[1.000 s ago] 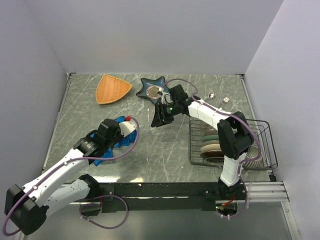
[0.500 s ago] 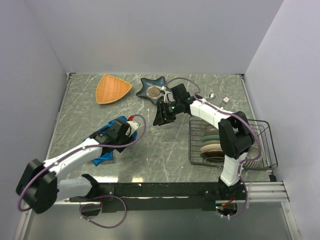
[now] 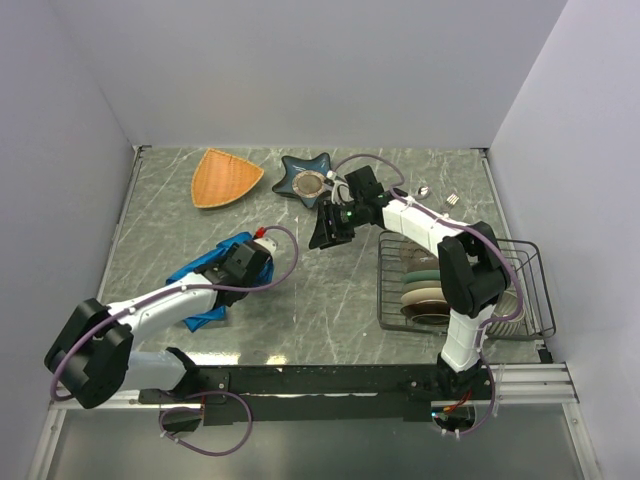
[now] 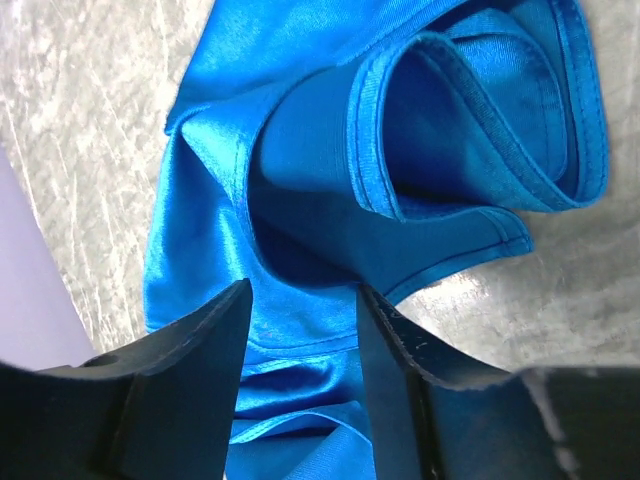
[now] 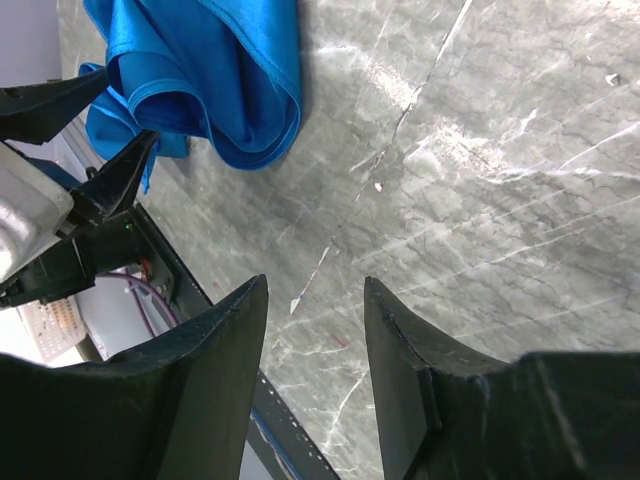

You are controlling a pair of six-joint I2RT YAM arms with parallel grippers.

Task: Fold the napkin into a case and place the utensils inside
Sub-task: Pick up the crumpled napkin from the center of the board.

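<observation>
Napkin (image 4: 300,150) is a rumpled heap, no case yet
Left hand (image 4: 300,300), right hand (image 5: 312,290) both released, empty; utensils (image 3: 424,189) untouched.

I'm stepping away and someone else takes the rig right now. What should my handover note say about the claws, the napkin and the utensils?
Claws: the left claw is open, low over the napkin, with nothing pinched as far as shows. The right claw is open and empty above the bare table.
Things: the napkin is a loose, crumpled heap on the near left and is not folded. The utensils lie on the table at the far right, beyond the dish rack.
Done: nothing finished that shows.
Left: do the whole fold, then slip both utensils inside.
</observation>
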